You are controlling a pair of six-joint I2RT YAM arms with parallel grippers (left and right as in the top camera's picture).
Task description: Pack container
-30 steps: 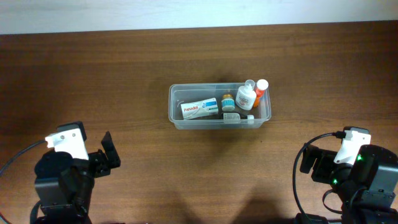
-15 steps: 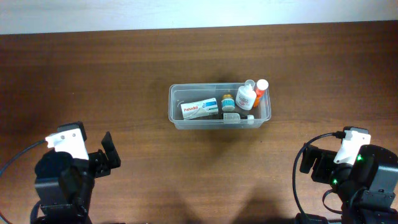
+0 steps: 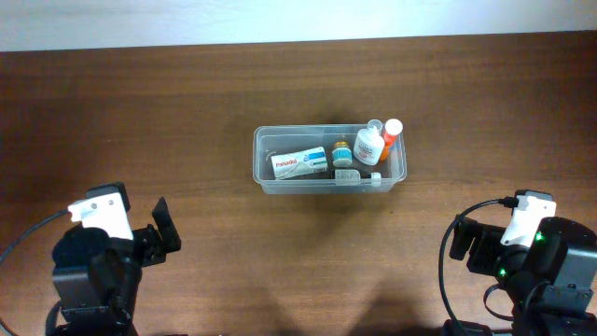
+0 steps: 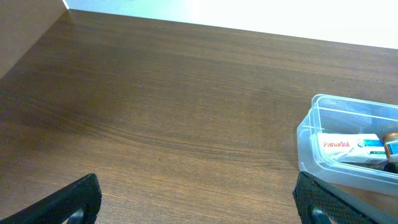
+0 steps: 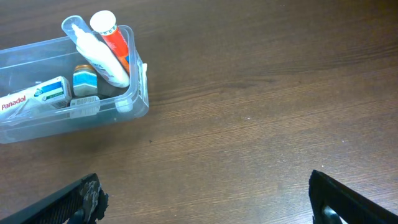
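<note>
The clear plastic container (image 3: pixel 263 177) stands at the table's middle. It holds a white Panadol box (image 3: pixel 298 164), a small jar with a yellow lid (image 3: pixel 342 151), a white bottle (image 3: pixel 369 145) and an orange tube with a white cap (image 3: pixel 391 136). It also shows in the left wrist view (image 4: pixel 309 149) and the right wrist view (image 5: pixel 138 99). My left gripper (image 4: pixel 198 200) is open and empty at the near left, far from the container. My right gripper (image 5: pixel 208 198) is open and empty at the near right.
The brown wooden table (image 3: pixel 187 103) lies bare around the container. Its far edge meets a white wall (image 3: pixel 298 19). The two arms' wrists and grippers are at the near corners, left (image 3: pixel 93 261) and right (image 3: pixel 532 261).
</note>
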